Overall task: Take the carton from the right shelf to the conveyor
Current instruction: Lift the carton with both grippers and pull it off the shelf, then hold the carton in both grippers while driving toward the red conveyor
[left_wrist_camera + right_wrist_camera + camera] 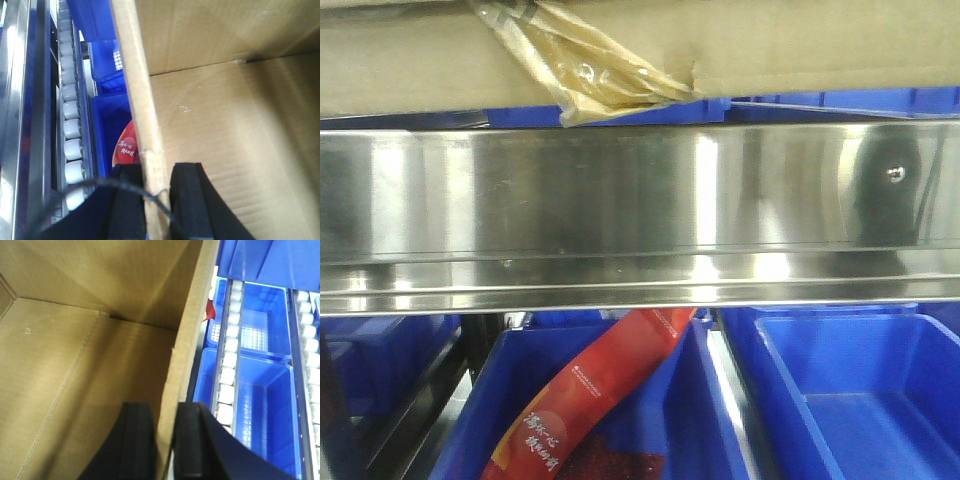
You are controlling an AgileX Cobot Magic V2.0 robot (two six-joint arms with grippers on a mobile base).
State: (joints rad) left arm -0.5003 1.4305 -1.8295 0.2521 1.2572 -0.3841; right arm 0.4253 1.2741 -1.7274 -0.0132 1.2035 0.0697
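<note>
I have the carton [820,45] along the top of the front view, its lower edge just above the shiny steel shelf rail [620,200]. Whether it rests on anything there I cannot tell. A crumpled strip of yellowish tape [590,70] hangs from the carton's lower edge down to the top of the rail.

The carton is open, and both wrist views look into its bare brown inside. My left gripper [159,200] is clamped on one side wall of the carton, with one black finger inside, one outside, and both pressed against the cardboard. My right gripper [167,440] is clamped on the carton's other side wall in the same way. A thin black cable [125,187] crosses in front of the left gripper.

Just outside each carton wall run lines of white rollers [71,127]. Beneath the carton, under the rail, sit blue bins [860,400], one holding a tilted red packet [600,385]. A small round screw head [895,173] shows on the rail below the carton's right end.
</note>
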